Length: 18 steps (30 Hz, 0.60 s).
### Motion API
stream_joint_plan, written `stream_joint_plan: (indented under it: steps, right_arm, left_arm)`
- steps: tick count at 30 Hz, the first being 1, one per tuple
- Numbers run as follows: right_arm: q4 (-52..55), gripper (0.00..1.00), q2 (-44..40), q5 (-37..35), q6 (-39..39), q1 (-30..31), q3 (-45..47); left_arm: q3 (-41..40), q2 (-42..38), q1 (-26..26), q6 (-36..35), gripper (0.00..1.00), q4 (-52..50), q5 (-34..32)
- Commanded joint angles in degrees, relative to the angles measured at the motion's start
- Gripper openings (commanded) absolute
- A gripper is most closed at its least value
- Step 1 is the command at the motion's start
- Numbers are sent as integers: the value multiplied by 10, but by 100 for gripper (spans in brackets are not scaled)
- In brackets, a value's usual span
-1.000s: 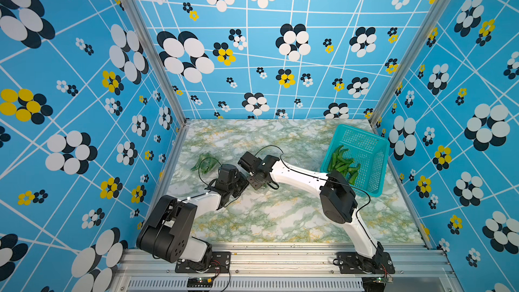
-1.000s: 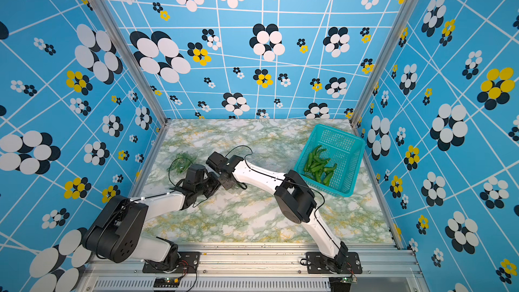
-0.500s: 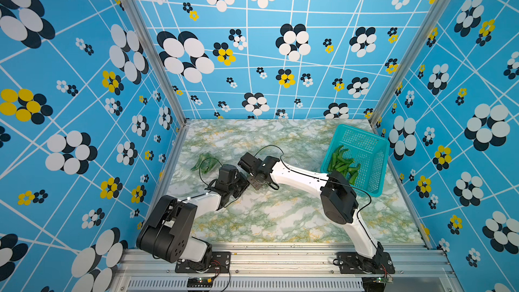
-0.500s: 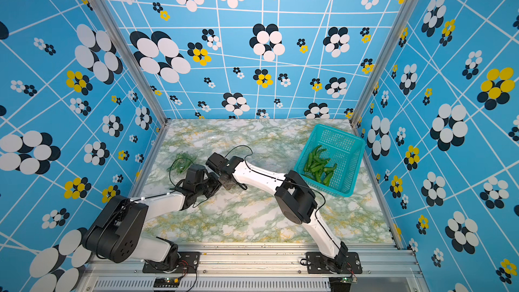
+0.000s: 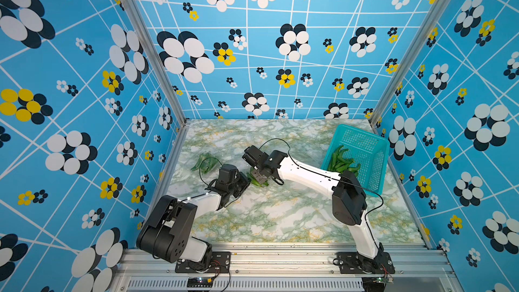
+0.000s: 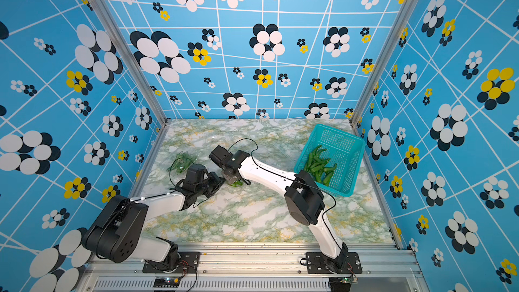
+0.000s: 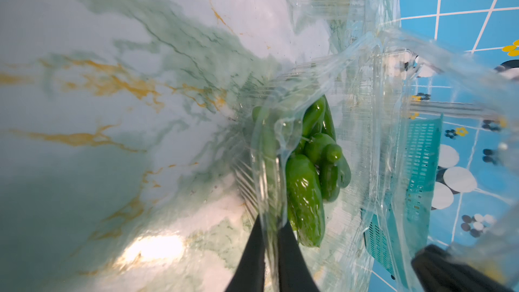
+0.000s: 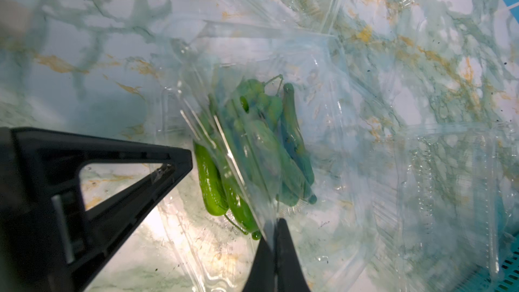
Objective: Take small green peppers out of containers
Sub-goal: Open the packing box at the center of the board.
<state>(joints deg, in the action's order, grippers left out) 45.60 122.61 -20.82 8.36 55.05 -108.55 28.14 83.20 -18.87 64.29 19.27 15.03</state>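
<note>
A clear plastic container [image 8: 351,108] lies left of the table's middle, with several small green peppers [image 8: 264,147] inside. In both top views these peppers [image 5: 257,181] [image 6: 236,183] show between the two grippers. My left gripper [image 7: 271,220] is shut on a thin ribbed wall of the container [image 7: 362,136], right beside the peppers [image 7: 304,186]. My right gripper [image 8: 273,224] is shut on a clear flap of the same container, and the left gripper's black fingers [image 8: 168,161] are close by. From above, the left gripper [image 5: 246,184] and the right gripper [image 5: 258,175] nearly meet.
A second clear container with peppers [image 5: 206,162] lies near the left wall. A teal perforated basket [image 5: 365,141] at the back right holds several peppers [image 5: 341,161]. More clear plastic [image 8: 449,178] lies on the marble beside the held container.
My right gripper's jaws have closed onto the clear plastic. My right arm has shifted a little to the right, my left arm has hardly moved, and the left gripper has kept its hold.
</note>
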Motion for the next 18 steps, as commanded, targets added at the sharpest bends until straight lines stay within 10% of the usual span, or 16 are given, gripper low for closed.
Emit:
stream_joint_plan:
  steps: [1, 18]
  right_arm:
    - [15, 0, -26, -14, -3, -32, 0]
    - [53, 51, -14, 113, -27, -136, -87]
  left_arm:
    - [-9, -10, 0, -16, 12, -40, -15]
    - [16, -63, 9, -35, 19, -121, -48]
